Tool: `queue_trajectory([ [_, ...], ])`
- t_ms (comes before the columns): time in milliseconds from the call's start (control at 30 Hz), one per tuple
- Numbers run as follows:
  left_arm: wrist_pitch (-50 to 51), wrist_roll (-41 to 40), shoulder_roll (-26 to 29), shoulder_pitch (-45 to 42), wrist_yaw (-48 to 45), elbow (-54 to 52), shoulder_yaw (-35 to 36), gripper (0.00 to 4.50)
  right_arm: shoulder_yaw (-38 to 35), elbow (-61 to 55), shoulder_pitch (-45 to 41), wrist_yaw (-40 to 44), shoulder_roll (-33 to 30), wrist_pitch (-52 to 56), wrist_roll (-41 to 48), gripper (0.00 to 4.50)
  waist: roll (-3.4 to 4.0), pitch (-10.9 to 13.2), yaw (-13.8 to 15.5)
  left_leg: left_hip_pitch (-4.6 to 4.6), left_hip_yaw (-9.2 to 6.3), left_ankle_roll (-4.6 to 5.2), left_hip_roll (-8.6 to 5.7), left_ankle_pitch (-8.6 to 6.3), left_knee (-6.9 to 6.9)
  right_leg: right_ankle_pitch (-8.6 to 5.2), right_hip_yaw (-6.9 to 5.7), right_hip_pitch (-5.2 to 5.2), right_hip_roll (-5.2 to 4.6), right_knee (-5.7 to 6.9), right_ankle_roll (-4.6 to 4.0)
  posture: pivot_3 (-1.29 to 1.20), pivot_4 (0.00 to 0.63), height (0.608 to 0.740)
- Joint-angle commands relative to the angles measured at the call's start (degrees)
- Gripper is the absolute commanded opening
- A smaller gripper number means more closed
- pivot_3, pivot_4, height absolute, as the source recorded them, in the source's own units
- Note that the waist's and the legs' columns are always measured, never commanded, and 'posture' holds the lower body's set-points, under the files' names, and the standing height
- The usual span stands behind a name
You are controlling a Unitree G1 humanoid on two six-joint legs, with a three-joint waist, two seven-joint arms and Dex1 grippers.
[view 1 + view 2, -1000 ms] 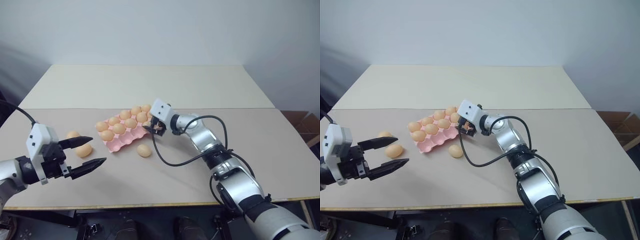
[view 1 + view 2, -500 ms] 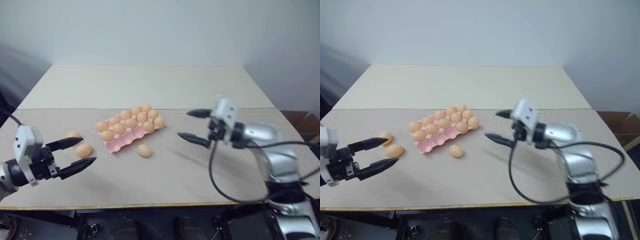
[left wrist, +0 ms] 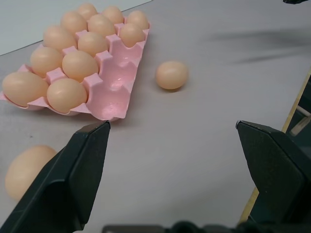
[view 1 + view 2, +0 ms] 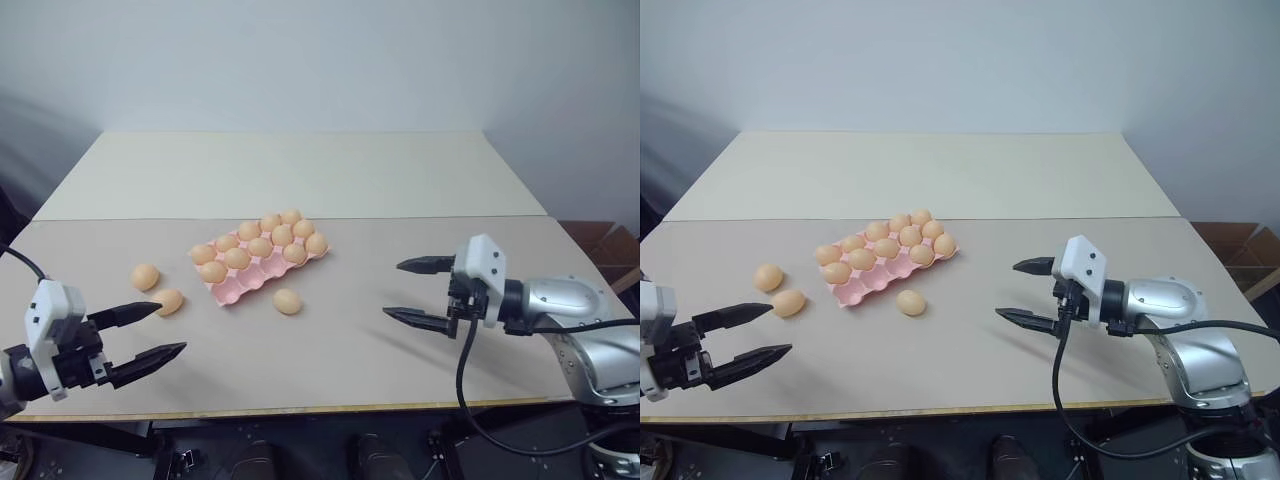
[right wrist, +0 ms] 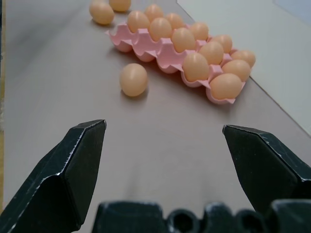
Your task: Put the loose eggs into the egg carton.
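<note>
Pink moulded egg carton [image 4: 262,262], a flat lidless rectangular tray, is set askew near the middle of the beige table [image 4: 330,350]. Twelve light orange-tan oval eggs are seated in its cups; the near row of cups is seen partly unfilled in the left wrist view.

Three loose eggs of the same colour are found on the table surface. One [image 4: 287,301] is placed just in front of the carton, near its nearer long edge but apart from it. Two more lie to the carton's left: one [image 4: 145,277] farther back and one [image 4: 168,301] nearer the front edge, close together and well apart from the carton.

Left gripper [image 4: 155,331], with two black fingers on a white housing, is held above the front left part of the table, pointed toward the two left eggs; its jaws are spread wide and nothing is gripped.

Right gripper [image 4: 415,291], of the same build, is held over the right part of the table, pointed toward the carton and well apart from it; its jaws are likewise spread wide and nothing is held.
</note>
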Motion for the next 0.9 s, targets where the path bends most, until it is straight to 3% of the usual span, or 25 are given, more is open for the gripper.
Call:
queue_trajectory([
  [33, -0.4, -1.3, -0.1, -1.2, 0.7, -2.0, 0.7, 4.5, 6.4, -0.8, -4.5, -2.9, 2.9, -0.3, -3.2, 4.47, 0.0, 0.0, 0.0, 0.0, 0.0, 0.0, 0.0, 0.0, 0.0, 0.0, 0.0, -0.01, 0.0, 0.0, 0.0, 0.0, 0.15, 0.74],
  [167, -0.2, -1.3, -0.2, -2.3, 1.4, -2.3, -0.2, 4.5, 17.9, 1.0, -10.7, -8.5, 9.3, 3.3, -10.4, 4.47, 0.0, 0.0, -0.2, 0.01, 0.0, 0.0, 0.01, 0.0, 0.0, 0.0, 0.0, -0.03, 0.01, 0.04, -0.01, 0.0, 0.15, 0.74],
  [400, 0.0, -1.4, -0.3, -2.1, 1.7, -3.1, 0.0, 4.5, 29.9, 8.1, -17.5, -17.1, 17.9, 9.7, -21.6, 4.47, -0.05, 0.0, 0.1, -0.2, 0.04, 0.0, -0.02, 0.01, 0.02, 0.04, -0.02, -0.1, -0.03, -0.01, -0.02, 0.0, 0.15, 0.74],
  [700, 0.4, -1.8, -0.1, -1.2, 1.9, -4.1, 0.5, 4.5, 34.0, 19.9, -18.3, -23.3, 28.1, 6.6, -27.6, 4.47, -0.09, -0.1, -0.1, -0.19, 0.03, 0.0, 0.02, 0.01, 0.02, 0.07, -0.04, -0.12, 0.01, 0.05, 0.03, 0.0, 0.15, 0.74],
  [800, 0.5, -2.1, -0.1, -0.9, 2.1, -4.3, 0.8, 4.5, 33.1, 21.3, -18.4, -24.9, 30.3, 6.1, -28.5, 3.91, -0.09, -0.1, -0.1, -0.18, 0.03, 0.0, 0.02, 0.01, 0.02, 0.08, -0.04, -0.12, 0.01, 0.05, 0.05, 0.0, 0.15, 0.74],
  [900, 0.3, -2.1, -0.1, -0.7, 2.2, -4.4, 1.0, 4.5, 32.2, 19.9, -17.7, -23.6, 30.4, 5.9, -27.7, 2.91, -0.09, -0.1, -0.1, -0.18, 0.02, 0.0, 0.02, 0.01, 0.02, 0.09, -0.05, -0.11, 0.0, 0.04, 0.06, 0.0, 0.15, 0.74],
])
